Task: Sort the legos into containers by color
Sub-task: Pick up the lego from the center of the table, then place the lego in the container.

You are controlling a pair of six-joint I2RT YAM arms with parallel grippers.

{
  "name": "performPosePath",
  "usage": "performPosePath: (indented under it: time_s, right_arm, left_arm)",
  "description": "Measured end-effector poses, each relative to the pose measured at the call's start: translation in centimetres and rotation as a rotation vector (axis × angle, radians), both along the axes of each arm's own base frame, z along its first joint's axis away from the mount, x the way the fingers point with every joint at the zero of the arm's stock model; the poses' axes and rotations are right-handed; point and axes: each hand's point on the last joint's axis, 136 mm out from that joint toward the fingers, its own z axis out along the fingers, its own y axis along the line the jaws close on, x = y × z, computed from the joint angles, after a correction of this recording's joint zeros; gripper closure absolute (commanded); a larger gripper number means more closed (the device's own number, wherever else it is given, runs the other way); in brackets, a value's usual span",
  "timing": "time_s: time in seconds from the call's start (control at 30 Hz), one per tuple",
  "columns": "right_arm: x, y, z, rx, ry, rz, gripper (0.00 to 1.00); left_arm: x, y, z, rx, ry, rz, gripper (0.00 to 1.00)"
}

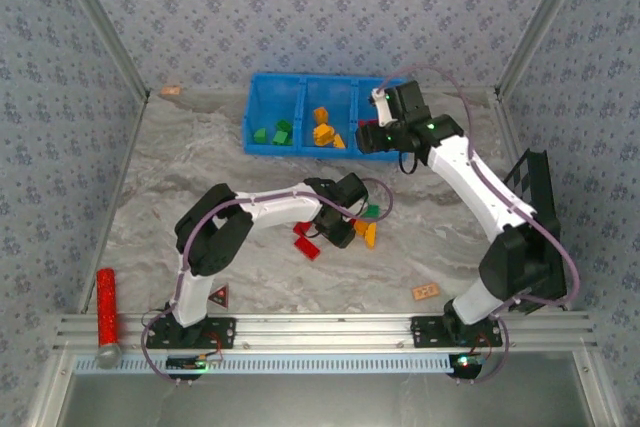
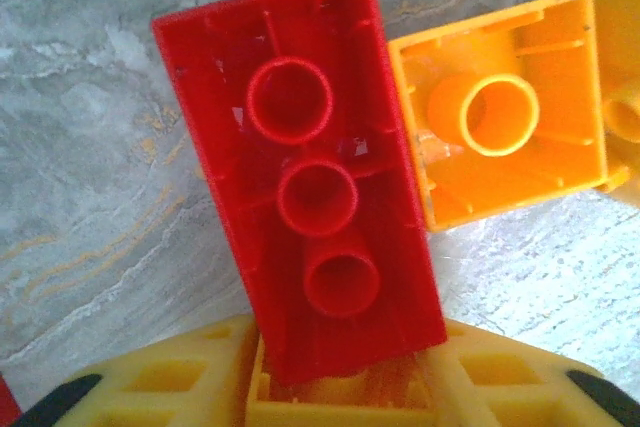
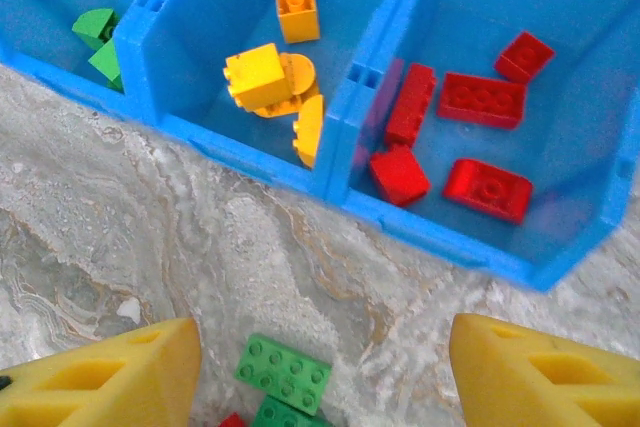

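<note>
The left gripper is down on the marbled table. Its yellow fingers close on a yellow brick at the near end of a red brick lying hollow side up, with an orange brick just beside it. The right gripper hangs by the blue bin, fingers spread and empty. Inside, green bricks sit left, yellow ones middle, red ones right.

legos in containers, more on table — before them
</note>
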Motion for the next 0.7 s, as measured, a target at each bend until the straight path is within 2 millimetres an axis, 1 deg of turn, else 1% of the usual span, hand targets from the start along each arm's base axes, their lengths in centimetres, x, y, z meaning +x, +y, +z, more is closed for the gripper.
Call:
performPosePath:
  time_s: [0.1, 0.23, 0.3, 0.37, 0.43, 0.5, 0.6, 0.7]
  right_arm:
    - [-1.9, -1.1, 0.0, 0.015, 0.011, -0.039, 0.31]
    - [-5.3, -2.6, -0.8, 0.049, 0.038, -0.079, 0.31]
    - [-7.2, -3.3, -1.4, 0.069, 0.053, -0.094, 0.31]
    - [-9.1, -3.9, -2.3, 0.091, 0.070, -0.105, 0.31]
    - [-11.2, -4.1, -3.5, 0.112, 0.094, -0.108, 0.31]
    - [-13.2, -3.8, -4.7, 0.125, 0.116, -0.089, 0.30]
    - [-15.8, -2.6, -6.6, 0.130, 0.155, -0.031, 0.30]
    - [-18.1, -0.8, -9.0, 0.112, 0.206, 0.043, 0.28]
  left_arm:
    - [-0.1, 0.1, 0.1, -0.003, -0.002, -0.003, 0.74]
    - [-0.5, 0.6, 0.5, -0.007, 0.024, 0.004, 0.80]
    - [-0.4, 0.7, 1.4, -0.031, 0.031, 0.011, 0.81]
    - [0.3, 1.1, 2.8, -0.066, 0.034, 0.032, 0.81]
    - [1.9, 1.6, 5.0, -0.122, 0.021, 0.071, 0.81]
    - [3.9, 2.0, 7.3, -0.176, -0.008, 0.110, 0.81]
    - [7.5, 2.5, 11.1, -0.260, -0.072, 0.170, 0.81]
    - [10.8, 3.0, 14.2, -0.324, -0.133, 0.228, 0.82]
